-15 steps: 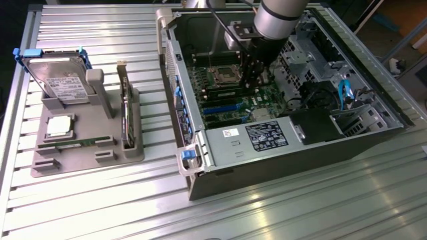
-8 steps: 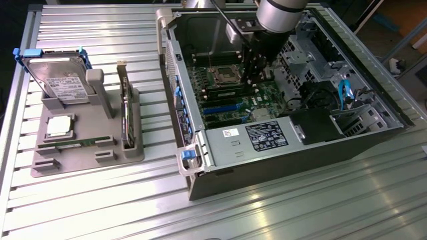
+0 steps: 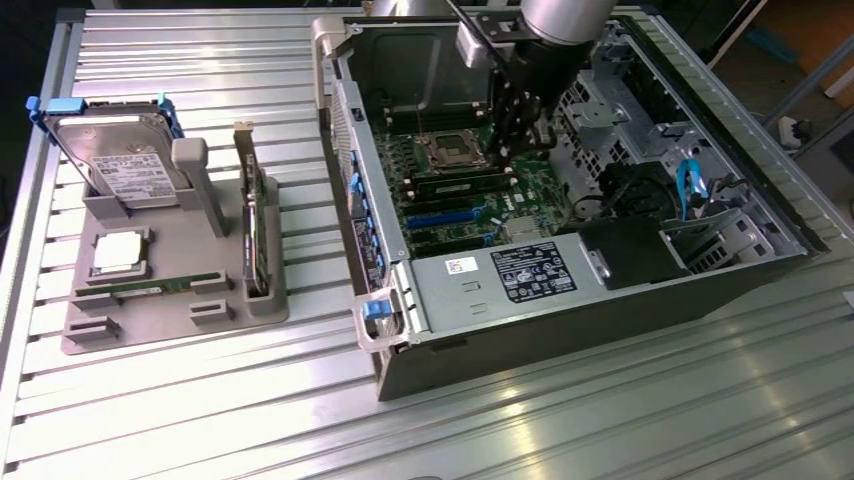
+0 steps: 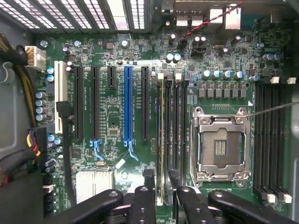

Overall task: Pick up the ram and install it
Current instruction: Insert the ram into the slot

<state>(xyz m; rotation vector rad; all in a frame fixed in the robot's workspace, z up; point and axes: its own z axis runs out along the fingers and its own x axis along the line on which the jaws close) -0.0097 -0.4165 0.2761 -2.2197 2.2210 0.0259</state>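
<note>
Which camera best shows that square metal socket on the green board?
The wrist view: the socket faces the camera squarely, metal frame and pin field plain. The exterior view shows the socket from farther off, at a slant.

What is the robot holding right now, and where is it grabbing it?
Nothing. Its fingers stand open and empty above the memory slots of the motherboard.
</note>
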